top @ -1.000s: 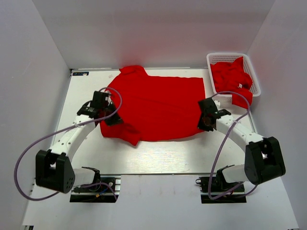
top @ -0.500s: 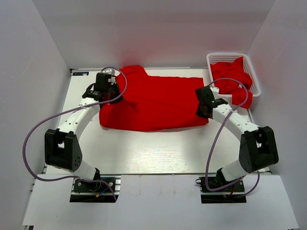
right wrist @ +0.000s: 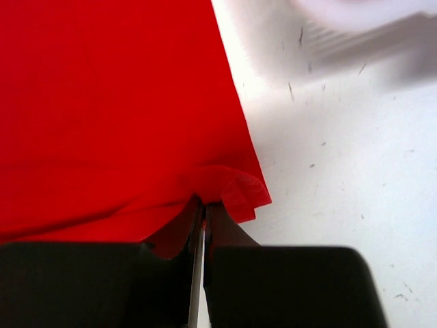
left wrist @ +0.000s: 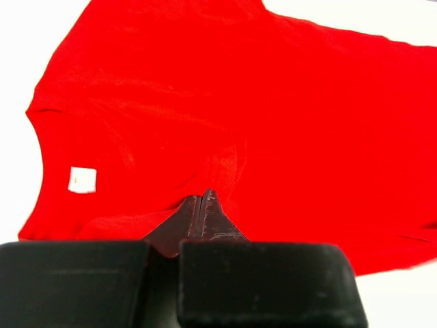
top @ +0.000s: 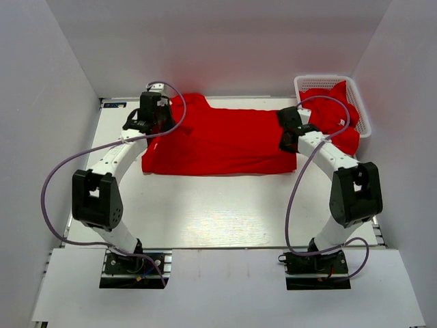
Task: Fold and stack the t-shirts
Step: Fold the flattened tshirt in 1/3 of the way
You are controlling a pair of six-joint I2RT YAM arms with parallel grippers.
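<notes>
A bright red t-shirt (top: 218,140) lies across the back of the white table, folded over lengthwise so its near edge is a straight fold. My left gripper (top: 153,117) is shut on the shirt's cloth at its left end, near the collar; the left wrist view shows its fingertips (left wrist: 205,199) pinching red cloth (left wrist: 273,102) beside a small white label (left wrist: 82,180). My right gripper (top: 289,133) is shut on the shirt's right edge; the right wrist view shows its gripper (right wrist: 203,205) pinching a folded hem (right wrist: 239,188). More red t-shirts (top: 331,109) fill the basket.
A white plastic lattice basket (top: 311,82) stands at the back right corner, with a shirt hanging over its near rim. White walls enclose the table (top: 225,212) on three sides. Purple cables loop from both arms.
Both grippers have moved away from me toward the back of the table, carrying the shirt's near edge over its far half. The shirt now lies folded into a narrower band.
</notes>
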